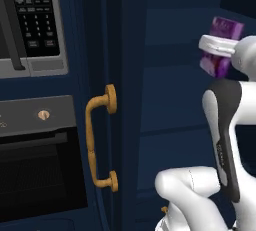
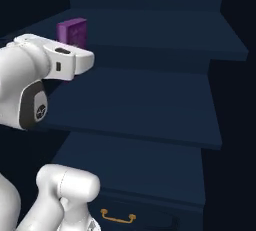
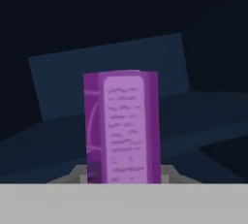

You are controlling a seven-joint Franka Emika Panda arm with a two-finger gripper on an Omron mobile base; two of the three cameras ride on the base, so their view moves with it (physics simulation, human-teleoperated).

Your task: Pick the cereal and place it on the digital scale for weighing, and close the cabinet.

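Between jaws, cereal (image 3: 122,127) sitting clamped, upright, long axis vertical, narrow side facing hand; gripper (image 1: 218,50) holding it in front of cabinet (image 2: 150,100), clear of shelves.

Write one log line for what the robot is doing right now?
stage: picking | gripper: shut on cereal | cereal: in front of cabinet shelves | cabinet: open

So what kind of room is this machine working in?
Most likely a kitchen, though a rendered one: a microwave sits above a black oven, beside a tall navy cabinet with dark shelves, in front of which a purple cereal box is held.
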